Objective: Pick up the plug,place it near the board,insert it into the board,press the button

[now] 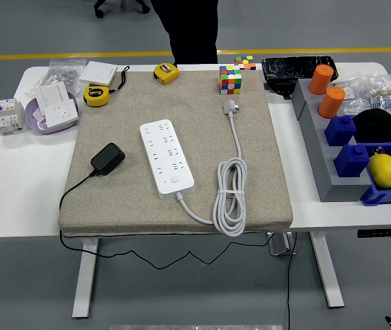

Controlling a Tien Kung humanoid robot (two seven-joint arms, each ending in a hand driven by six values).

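Black block-shaped plug (107, 158) lies left of the white plastic power strip (166, 157), unplugged; neither hand visible, finger state indeterminable.

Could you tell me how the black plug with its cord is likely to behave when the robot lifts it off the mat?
The black plug looks like a rigid, boxy adapter, so it should probably hold its shape in a grasp. Its thin black cord runs over the mat's edge and hangs below the table, so it will likely trail limply and tug slightly.
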